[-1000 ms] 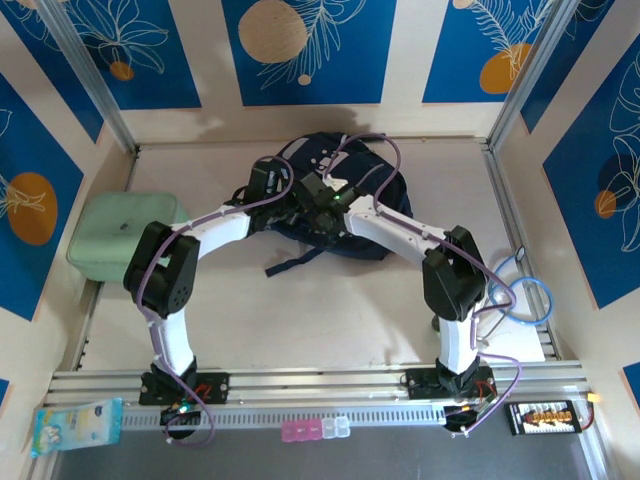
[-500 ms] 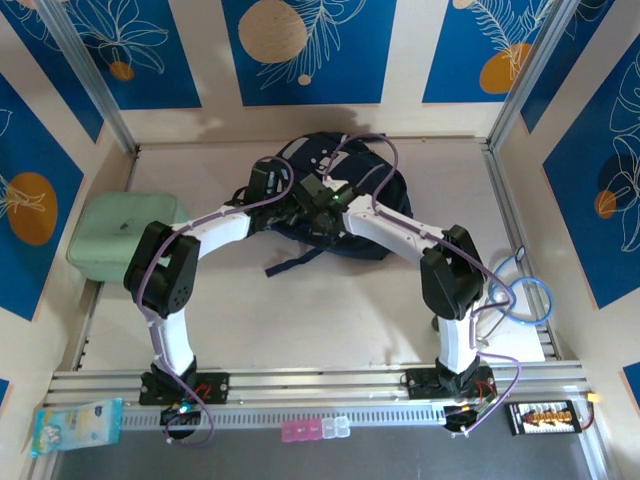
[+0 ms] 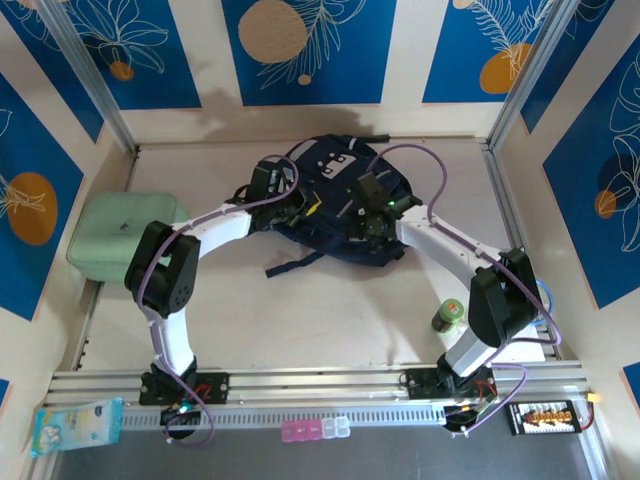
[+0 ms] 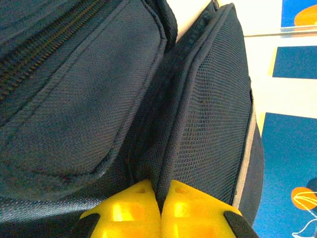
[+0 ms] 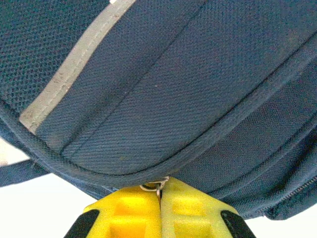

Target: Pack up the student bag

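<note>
My right arm has swung outward since a second ago. Its elbow now sits far to the right, and the move has uncovered a small green-lidded jar (image 3: 449, 317) standing on the tabletop (image 3: 330, 310) near that arm's base. The right pincer (image 5: 159, 198), which was partly open then, has closed. Its yellow tips are pressed together on a small metal ring (image 5: 158, 186) at the piped edge of the student bag (image 3: 335, 180).

The bag lies at the far middle of the tabletop, and its front pocket with the white patches (image 3: 340, 160) is now uncovered. The left arm has not moved. The left pincer (image 4: 161, 208) is clamped on a fold of the bag's navy fabric beside a mesh panel (image 4: 213, 99).

A black strap (image 3: 295, 262) trails off the bag toward me. A mint-green case (image 3: 120, 235) sits well apart at the left edge. Both forearms reach onto the bag from its sides and hide parts of its top from the overhead view.
</note>
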Controlling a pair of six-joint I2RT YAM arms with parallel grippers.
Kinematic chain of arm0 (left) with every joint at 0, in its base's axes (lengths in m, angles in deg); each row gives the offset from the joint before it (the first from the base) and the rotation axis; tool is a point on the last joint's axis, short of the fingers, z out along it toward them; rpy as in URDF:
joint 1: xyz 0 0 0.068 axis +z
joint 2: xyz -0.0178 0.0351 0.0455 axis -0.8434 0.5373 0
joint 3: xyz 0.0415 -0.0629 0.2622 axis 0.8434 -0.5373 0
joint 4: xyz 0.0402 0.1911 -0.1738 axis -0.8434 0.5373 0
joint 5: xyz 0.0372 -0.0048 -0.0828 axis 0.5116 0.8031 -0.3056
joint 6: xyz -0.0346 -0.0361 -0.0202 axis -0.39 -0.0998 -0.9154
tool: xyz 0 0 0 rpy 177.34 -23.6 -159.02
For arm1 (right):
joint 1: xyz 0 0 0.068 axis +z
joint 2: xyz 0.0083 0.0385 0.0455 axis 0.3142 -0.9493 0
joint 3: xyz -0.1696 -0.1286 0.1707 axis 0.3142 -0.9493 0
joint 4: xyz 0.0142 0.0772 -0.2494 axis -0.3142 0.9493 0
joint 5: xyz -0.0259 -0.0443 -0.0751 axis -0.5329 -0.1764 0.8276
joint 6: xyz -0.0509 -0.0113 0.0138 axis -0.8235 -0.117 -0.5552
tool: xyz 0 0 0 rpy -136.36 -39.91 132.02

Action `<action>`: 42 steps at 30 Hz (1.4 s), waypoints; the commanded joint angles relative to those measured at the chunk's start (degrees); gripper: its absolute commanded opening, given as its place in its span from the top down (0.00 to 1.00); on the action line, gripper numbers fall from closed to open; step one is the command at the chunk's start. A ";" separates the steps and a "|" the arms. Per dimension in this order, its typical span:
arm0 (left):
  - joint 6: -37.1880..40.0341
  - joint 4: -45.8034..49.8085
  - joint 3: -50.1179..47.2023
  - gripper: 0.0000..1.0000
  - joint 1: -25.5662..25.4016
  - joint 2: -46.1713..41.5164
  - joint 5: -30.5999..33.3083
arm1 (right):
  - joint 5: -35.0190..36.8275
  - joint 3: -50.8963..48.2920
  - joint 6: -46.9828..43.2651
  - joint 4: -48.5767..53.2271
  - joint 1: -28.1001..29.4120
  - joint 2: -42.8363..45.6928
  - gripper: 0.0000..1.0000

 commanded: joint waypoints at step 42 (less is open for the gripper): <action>7.13 11.70 -12.46 0.72 7.69 -18.56 8.97 | -36.10 18.00 -6.43 -13.81 8.76 -17.22 1.00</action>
